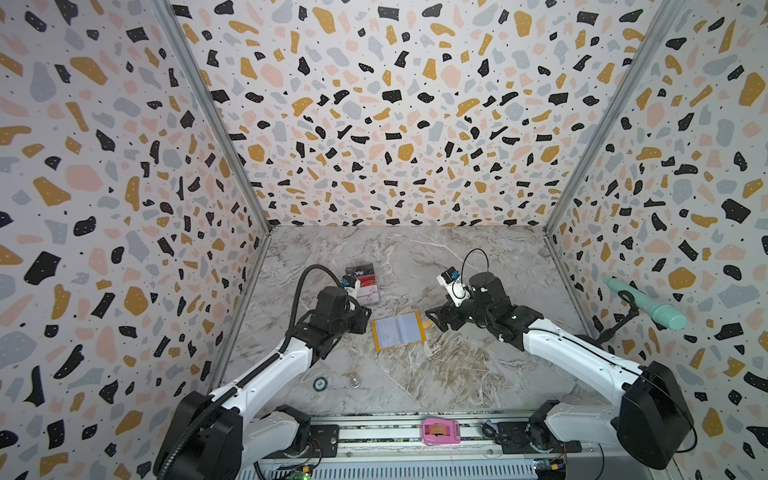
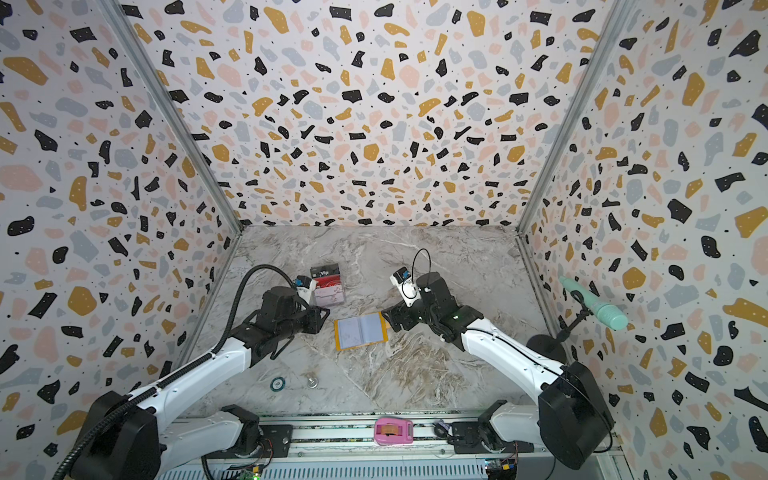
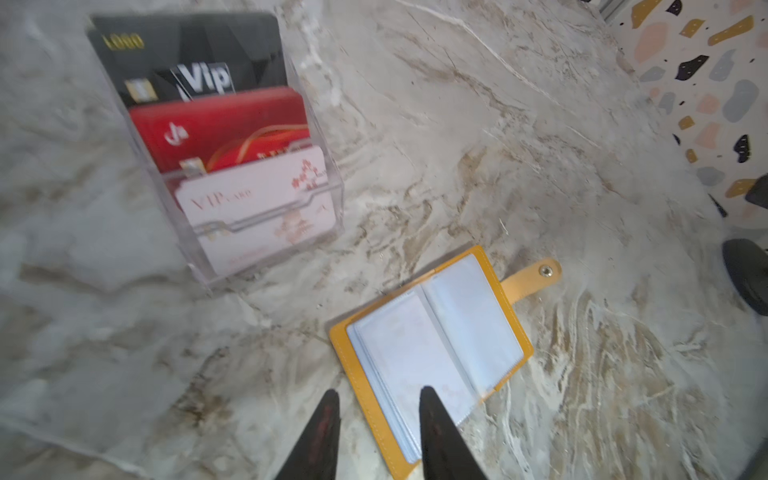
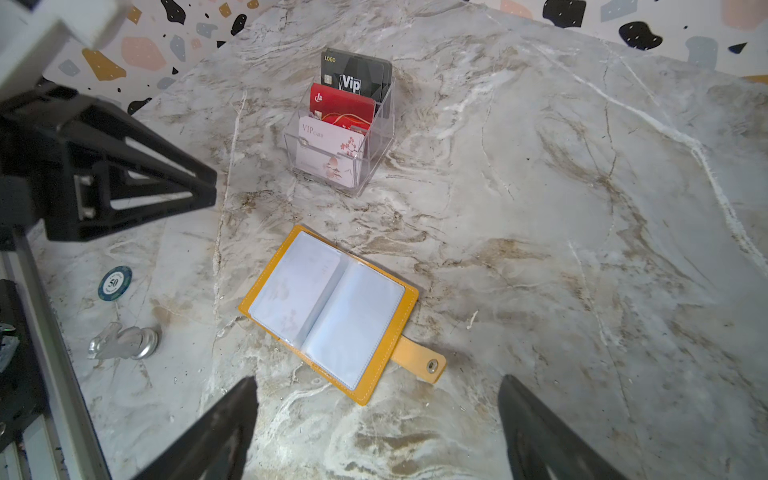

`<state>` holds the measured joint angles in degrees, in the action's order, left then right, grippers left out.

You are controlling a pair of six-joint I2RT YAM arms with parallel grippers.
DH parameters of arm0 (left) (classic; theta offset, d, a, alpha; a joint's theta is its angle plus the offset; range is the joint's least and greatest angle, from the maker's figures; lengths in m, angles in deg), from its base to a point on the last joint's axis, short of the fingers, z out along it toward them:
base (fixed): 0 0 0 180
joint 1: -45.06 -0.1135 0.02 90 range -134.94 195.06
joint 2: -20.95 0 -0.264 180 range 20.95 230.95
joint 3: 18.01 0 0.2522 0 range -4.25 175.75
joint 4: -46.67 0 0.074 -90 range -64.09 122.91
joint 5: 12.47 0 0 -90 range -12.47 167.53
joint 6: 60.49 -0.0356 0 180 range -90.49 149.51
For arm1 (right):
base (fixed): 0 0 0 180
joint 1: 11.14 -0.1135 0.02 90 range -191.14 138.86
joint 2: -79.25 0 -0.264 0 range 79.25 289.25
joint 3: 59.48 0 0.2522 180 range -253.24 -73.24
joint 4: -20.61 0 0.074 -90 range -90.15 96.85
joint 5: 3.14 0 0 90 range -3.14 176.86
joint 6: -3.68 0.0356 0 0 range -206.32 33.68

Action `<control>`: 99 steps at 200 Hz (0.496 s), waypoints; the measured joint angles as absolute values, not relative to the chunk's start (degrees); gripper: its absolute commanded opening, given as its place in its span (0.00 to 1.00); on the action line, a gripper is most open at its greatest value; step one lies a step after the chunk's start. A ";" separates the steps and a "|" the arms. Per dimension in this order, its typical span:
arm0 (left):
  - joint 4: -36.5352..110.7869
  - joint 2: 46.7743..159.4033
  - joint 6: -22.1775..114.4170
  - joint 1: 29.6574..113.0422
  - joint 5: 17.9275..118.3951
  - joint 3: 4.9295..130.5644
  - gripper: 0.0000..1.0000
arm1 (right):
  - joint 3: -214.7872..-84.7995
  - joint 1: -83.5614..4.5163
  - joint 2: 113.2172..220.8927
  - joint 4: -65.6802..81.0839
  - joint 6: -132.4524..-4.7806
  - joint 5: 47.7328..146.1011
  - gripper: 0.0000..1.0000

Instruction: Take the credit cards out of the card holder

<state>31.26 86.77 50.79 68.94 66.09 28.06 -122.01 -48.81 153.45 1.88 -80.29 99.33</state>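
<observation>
The card holder [image 1: 399, 330] lies open and flat on the marble table [image 1: 457, 374], near the middle, with its clear sleeves facing up. Its snap tab [image 4: 419, 359] extends flat toward the right arm's side. Faint pinkish marks show through the sleeve page on the left arm's side; whether a card sits inside cannot be determined.

The credit cards stand upright in a clear acrylic stand [image 3: 266, 249], located behind and left of the card holder in both top views and apart from it. The white card [image 3: 253, 208] occupies the front tier. The dark red card [image 3: 220, 124] occupies the middle tier. A black card [image 3: 187, 54] occupies the rear tier.

The left gripper [image 3: 380, 392] is positioned at the left edge of the card holder. Its jaws stand a narrow gap apart, with nothing between them.

The right gripper [image 4: 378, 384] is positioned at the right edge, near the snap tab. Its jaws are spread wide and grasp nothing.

A poker chip [image 4: 115, 283] lies near the table's front edge, well apart from the card holder.
</observation>
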 measured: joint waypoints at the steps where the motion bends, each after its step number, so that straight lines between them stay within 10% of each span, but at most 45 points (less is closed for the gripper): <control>1: 31.34 86.77 50.94 68.94 65.96 27.93 0.31 | -122.10 -48.90 153.60 1.86 -80.29 99.25 0.89; 99: 44.30 90.48 58.81 69.68 57.81 18.03 0.16 | -123.44 -58.06 162.41 4.72 -73.72 93.24 0.84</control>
